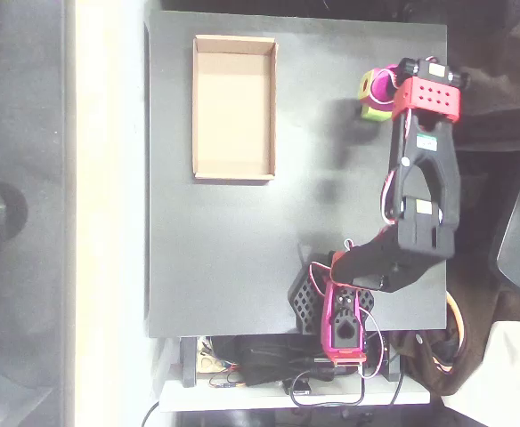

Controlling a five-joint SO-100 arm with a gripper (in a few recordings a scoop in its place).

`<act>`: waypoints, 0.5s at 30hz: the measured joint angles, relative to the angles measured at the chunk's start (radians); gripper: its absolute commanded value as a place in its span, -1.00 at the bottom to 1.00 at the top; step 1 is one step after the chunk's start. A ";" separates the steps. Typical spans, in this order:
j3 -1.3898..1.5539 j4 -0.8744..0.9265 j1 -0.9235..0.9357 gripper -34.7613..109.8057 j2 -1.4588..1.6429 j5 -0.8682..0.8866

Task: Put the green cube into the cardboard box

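Gripping the green cube [369, 96], tool [380, 89] well apart from the cardboard box [234, 46]; no legible writing

We see a black table [233, 249]. On it the cardboard box [234, 108] lies toward eleven o'clock, the green cube [368, 100] toward one, well apart, and the arm's base [318, 298] near five.
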 measured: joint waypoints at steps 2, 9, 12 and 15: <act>0.000 0.000 0.008 -0.42 0.071 0.000; 0.000 -0.003 0.008 -0.42 0.318 0.000; 0.000 -0.003 0.005 -0.42 0.413 0.000; 0.000 -0.003 0.000 -0.42 0.505 0.000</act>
